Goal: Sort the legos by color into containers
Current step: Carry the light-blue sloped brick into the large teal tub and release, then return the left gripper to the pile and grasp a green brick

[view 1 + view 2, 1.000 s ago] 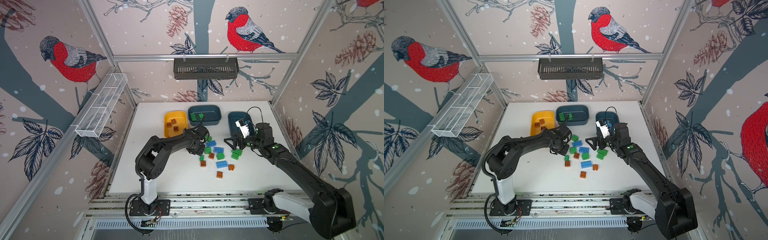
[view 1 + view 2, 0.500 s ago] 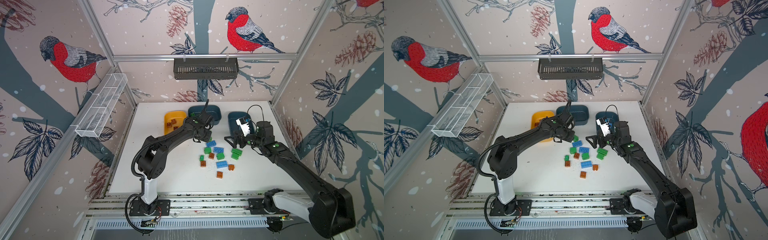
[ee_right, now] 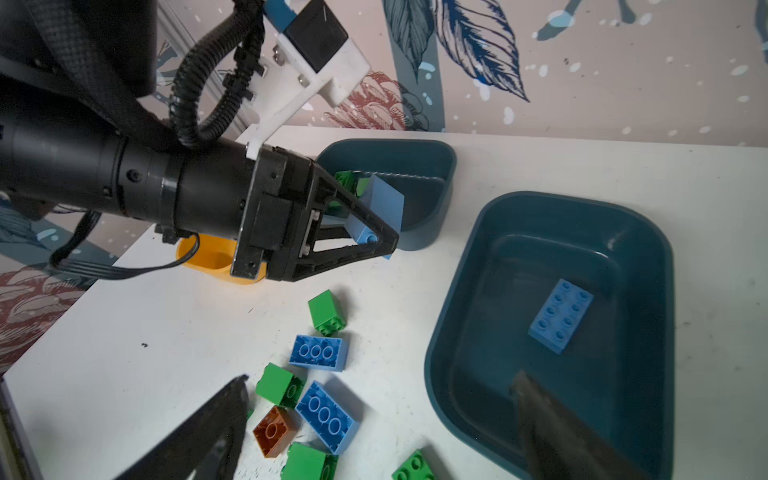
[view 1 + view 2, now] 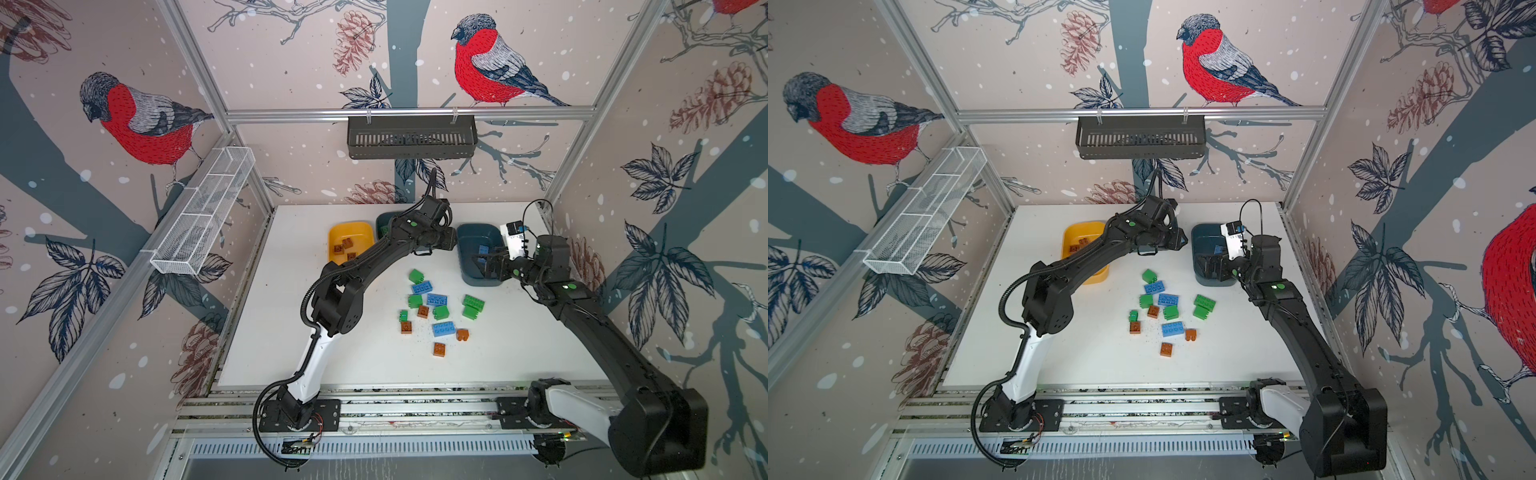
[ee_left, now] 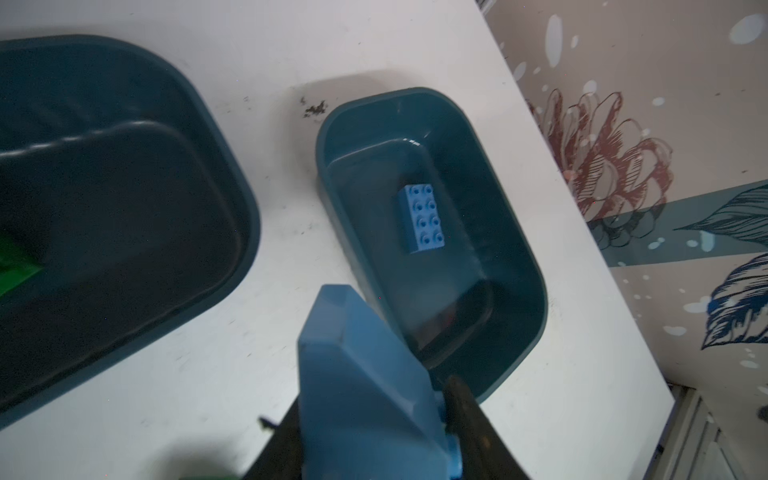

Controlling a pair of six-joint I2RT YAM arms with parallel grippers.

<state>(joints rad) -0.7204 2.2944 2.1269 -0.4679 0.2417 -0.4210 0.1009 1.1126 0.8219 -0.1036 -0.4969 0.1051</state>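
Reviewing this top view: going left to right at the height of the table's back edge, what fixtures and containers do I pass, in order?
white wire mesh tray → yellow tub → middle dark teal tub, mostly covered → right-hand dark teal tub
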